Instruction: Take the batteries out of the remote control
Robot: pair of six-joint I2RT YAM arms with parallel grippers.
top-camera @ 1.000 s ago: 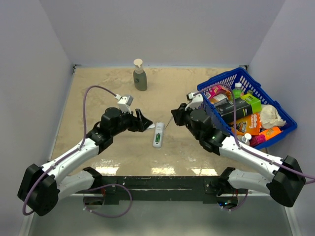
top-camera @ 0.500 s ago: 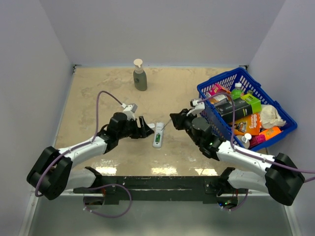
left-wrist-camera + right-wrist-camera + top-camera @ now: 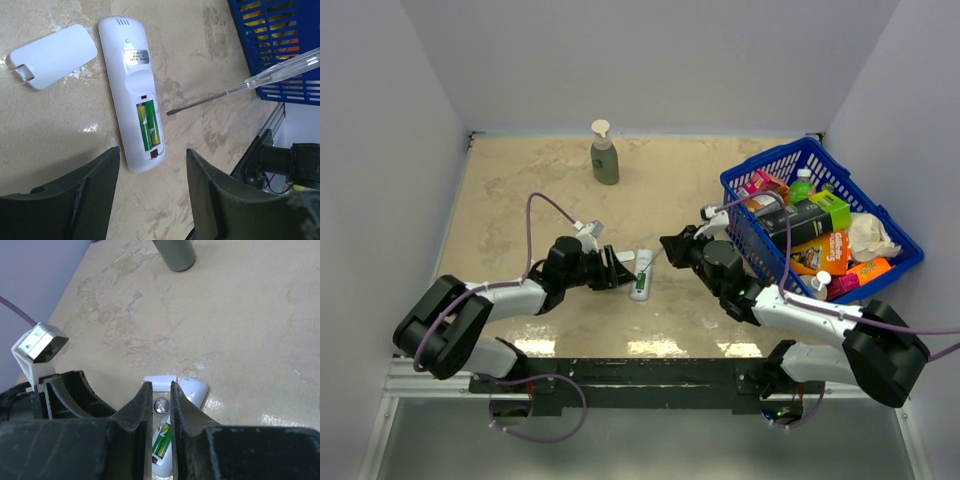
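Note:
The remote control lies back-up on the table, a slim white bar with its battery recess uncovered. Two green batteries sit side by side in that recess. Its white cover lies loose beside its far end. My left gripper is open, low over the table, and the remote's near end lies just ahead of its fingertips. My right gripper is shut on a screwdriver with a clear handle. The blade tip hovers just to the right of the batteries. In the top view the remote lies between both grippers.
A blue basket full of packets and bottles stands at the right, close behind my right arm. A grey-green pump bottle stands at the back of the table. Pale walls enclose the table on three sides.
My left arm has dropped low and stretched toward the remote, and its jaws have narrowed somewhat. My right arm has lowered and shifted slightly left with the screwdriver.

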